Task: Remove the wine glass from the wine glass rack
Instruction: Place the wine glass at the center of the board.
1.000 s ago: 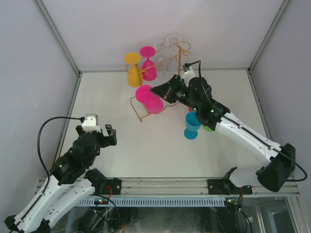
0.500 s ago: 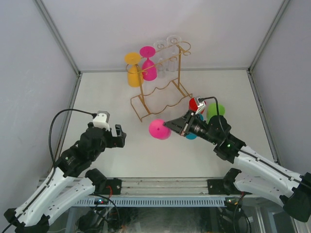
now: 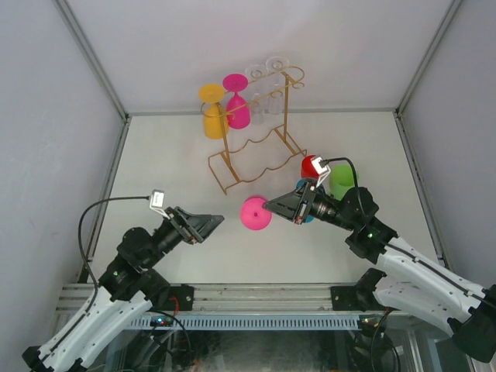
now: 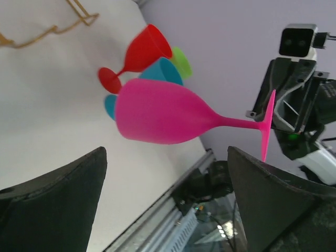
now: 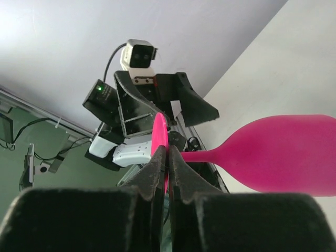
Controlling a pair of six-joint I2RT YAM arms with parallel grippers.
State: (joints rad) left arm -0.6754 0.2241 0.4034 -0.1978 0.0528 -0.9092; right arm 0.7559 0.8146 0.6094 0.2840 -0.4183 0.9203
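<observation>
While my right end effector [image 3: 270, 205] is clamping shut on the flat foot of the pink wine glass [image 3: 254, 212], I am holding that glass upside down with the stem roughly upright. In my right wrist view the two fingers are pressing together on the thin edge of the foot, and the bowl is reaching away from them.

The glass is sitting off the wine glass rack [image 3: 256, 147], on the near side of the rack's wavy base and not touching the wire. It is hanging between my two arms, with the bowl pointing down toward the table.

My left end effector is standing wide open and gripping nothing. It is aiming at the bowl from close by, but the fingers are not touching it. In my left wrist view they are framing the glass on either side.

On the rack a yellow glass [image 3: 211, 114], a magenta glass [image 3: 236, 101] and some clear glasses [image 3: 265, 84] are hanging upside down from the top rails.

On the surface [image 3: 170, 155], beside my right arm, a red glass [image 3: 312, 166], a green cup [image 3: 343, 180] and a blue glass [image 4: 160, 71] are clustering together. My right arm is hiding most of the blue one from above.
</observation>
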